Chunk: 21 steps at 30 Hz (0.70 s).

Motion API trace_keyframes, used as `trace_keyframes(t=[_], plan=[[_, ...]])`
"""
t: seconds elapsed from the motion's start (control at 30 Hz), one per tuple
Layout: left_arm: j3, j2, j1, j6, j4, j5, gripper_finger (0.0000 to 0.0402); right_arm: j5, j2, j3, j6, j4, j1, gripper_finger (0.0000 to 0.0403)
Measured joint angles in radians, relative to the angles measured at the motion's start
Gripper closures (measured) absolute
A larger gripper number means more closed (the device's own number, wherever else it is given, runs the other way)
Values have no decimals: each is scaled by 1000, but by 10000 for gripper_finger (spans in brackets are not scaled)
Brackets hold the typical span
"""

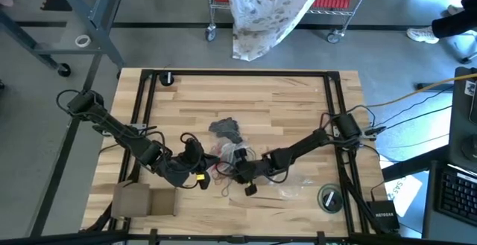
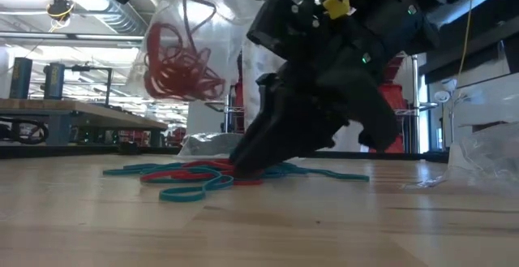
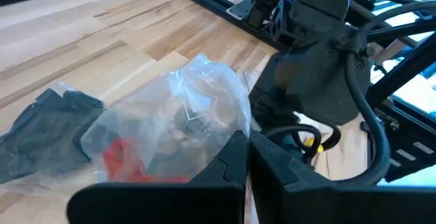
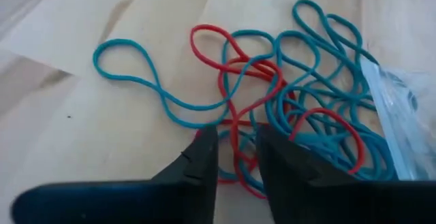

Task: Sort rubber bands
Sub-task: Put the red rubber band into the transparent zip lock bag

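Observation:
Teal and red rubber bands (image 4: 272, 88) lie tangled in a loose pile on the wooden table (image 1: 298, 96), also seen in the low view (image 2: 203, 174). My right gripper (image 4: 237, 152) is open, tips down at the pile's edge. A red band (image 4: 235, 139) runs between its fingers. My left gripper (image 3: 246, 149) is shut on a clear plastic bag (image 3: 184, 115) with red bands inside. The bag hangs above the table (image 2: 174, 56). A dark grey bag (image 3: 41, 129) lies on the table beyond it. My left gripper pinches the clear bag's upper edge (image 3: 235, 125) between its two fingers. The bag hangs below the fingers, lifted clear of the table, with its red bands gathered in the lower part. Whether my right gripper's fingers touch the red band between them, I cannot tell.
A cardboard box (image 1: 141, 200) sits at the near left, a round lid-like object (image 1: 329, 197) at the near right. Another clear bag (image 2: 478, 153) lies on the table to the right. Black frame rails (image 1: 141, 111) run along the table's edges.

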Motion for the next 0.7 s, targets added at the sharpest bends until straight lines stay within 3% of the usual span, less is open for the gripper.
trace_keyframes(t=[0.33,0.5,0.7], plan=[[0,0,0,-3,4,0,401,10,2,0,-6,-18,-18,397],[0,0,0,-5,4,0,401,30,-34,0,-5,-30,4,401],[0,0,0,-2,3,0,401,101,-187,0,-5,-104,71,402]])
